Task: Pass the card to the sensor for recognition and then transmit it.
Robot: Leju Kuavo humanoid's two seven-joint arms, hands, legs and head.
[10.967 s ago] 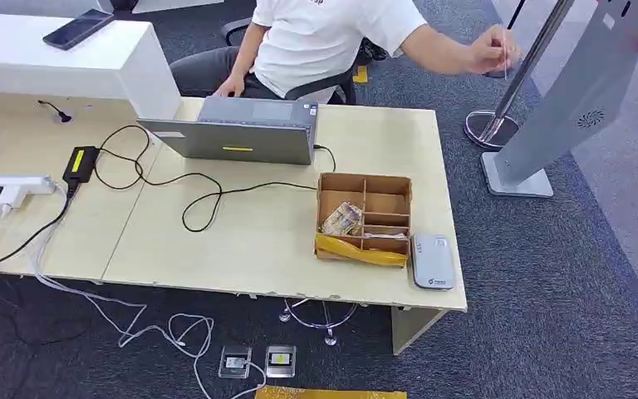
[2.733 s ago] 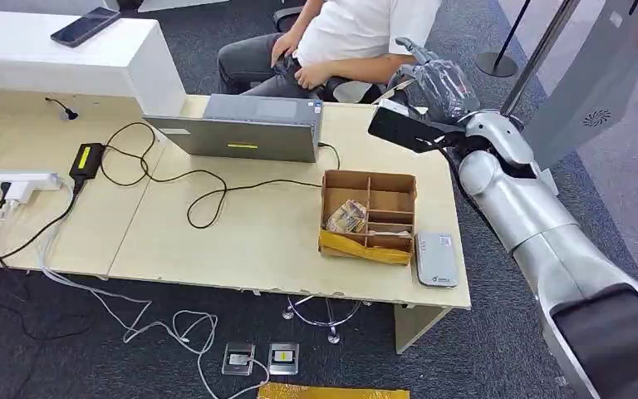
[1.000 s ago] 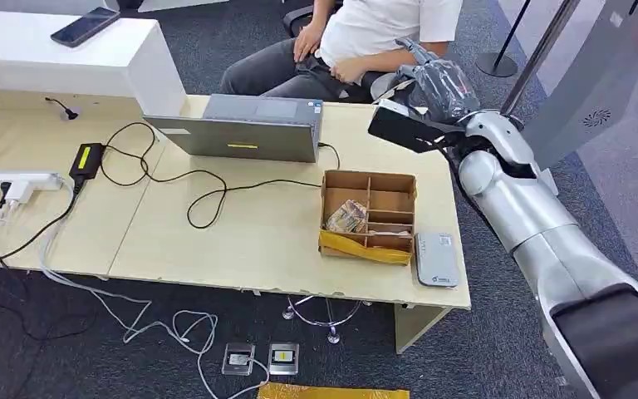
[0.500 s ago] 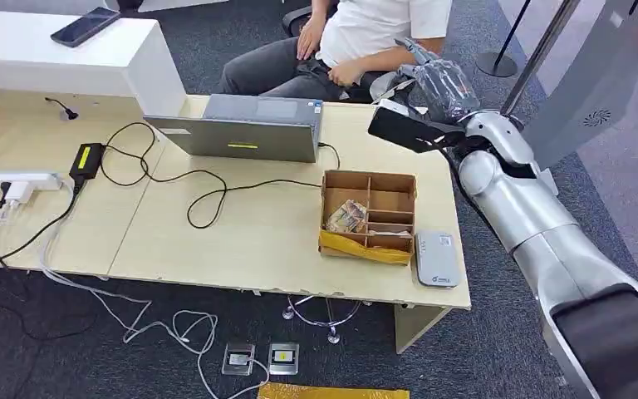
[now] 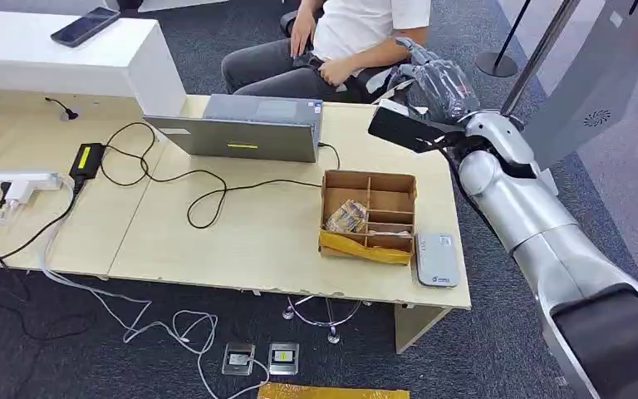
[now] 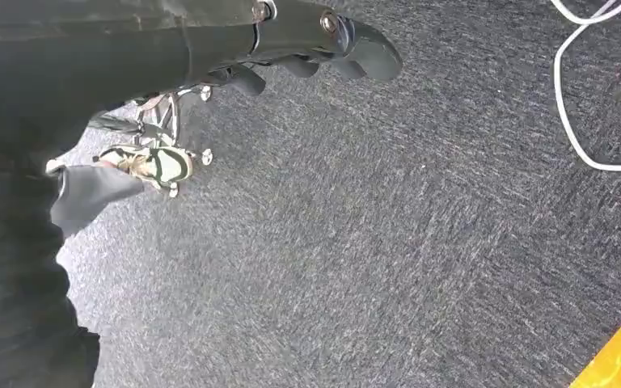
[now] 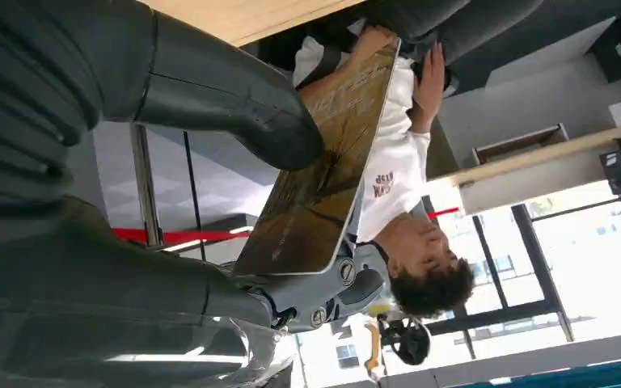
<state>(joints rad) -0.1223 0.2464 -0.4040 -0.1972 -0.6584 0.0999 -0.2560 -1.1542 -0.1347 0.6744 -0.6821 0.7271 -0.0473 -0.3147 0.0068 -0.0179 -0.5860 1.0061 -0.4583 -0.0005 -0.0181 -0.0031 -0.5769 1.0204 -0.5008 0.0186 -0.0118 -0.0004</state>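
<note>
Silver right arm reaches over the table's far corner (image 5: pixel 432 179), its hand (image 5: pixel 436 87) gripping the card (image 7: pixel 327 174).

Little can be read — the person's white shirt (image 7: pixel 394 182) carries a small dark print, too blurred to make out, and the grey sensor (image 5: pixel 435 259) on the table (image 5: pixel 241 241) has a tiny illegible mark.

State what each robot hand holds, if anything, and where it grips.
The right hand holds the card, thumb on one face and fingers at its near end. The left hand holds nothing.
</note>
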